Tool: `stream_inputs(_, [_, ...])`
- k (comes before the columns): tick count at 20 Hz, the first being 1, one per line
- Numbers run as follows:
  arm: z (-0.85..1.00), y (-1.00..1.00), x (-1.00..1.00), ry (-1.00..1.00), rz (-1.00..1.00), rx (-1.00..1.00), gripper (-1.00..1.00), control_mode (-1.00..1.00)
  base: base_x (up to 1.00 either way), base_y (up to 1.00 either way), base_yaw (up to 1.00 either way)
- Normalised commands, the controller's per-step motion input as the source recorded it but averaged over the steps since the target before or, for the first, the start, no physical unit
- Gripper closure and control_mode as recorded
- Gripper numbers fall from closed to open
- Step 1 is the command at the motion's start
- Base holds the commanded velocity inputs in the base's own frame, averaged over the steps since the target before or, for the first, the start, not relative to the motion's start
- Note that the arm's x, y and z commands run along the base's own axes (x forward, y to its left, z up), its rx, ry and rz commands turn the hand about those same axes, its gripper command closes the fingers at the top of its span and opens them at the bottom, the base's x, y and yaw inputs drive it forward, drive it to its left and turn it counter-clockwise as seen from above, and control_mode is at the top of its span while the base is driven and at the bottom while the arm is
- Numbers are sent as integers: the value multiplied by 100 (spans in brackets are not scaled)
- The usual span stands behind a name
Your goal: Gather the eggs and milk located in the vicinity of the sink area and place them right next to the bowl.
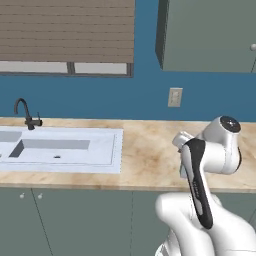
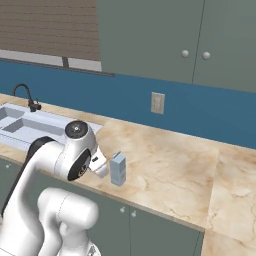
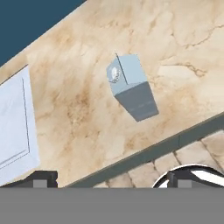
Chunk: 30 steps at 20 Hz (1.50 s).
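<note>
The milk carton [image 2: 118,169] stands upright near the tabletop's [image 2: 170,160] front edge, right of the sink [image 1: 60,149]. The gripper [image 3: 109,177] hovers above it, jaws released wide, grasping nothing.

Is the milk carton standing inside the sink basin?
No, the milk carton stands upright on the marble counter, right of the sink.

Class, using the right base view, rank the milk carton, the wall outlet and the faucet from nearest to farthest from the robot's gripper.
1. Milk carton: upright near the counter's front edge, beside the gripper.
2. Wall outlet: on the blue backsplash behind it.
3. Faucet: far left, behind the sink.
</note>
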Motion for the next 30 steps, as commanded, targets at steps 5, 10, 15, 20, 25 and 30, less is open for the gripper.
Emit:
stream_inputs(5, [0, -2, 0, 0, 11, -23, -100, -100, 0, 0, 0])
stream_inputs(10, [0, -5, 0, -2, 8, -11, -100, -100, 0, 0, 0])
stream_inputs(15, [0, -25, 2, 0, 4, -4, -100, -100, 0, 0, 0])
stream_inputs(20, [0, -31, 13, 0, 1, 0, -100, -100, 0, 0, 0])
stream_inputs(25, [0, -22, 17, 0, 0, 0, -100, -100, 0, 0, 0])
stream_inputs(30, [0, -4, 12, 0, 0, -1, -100, -100, 0, 0, 0])
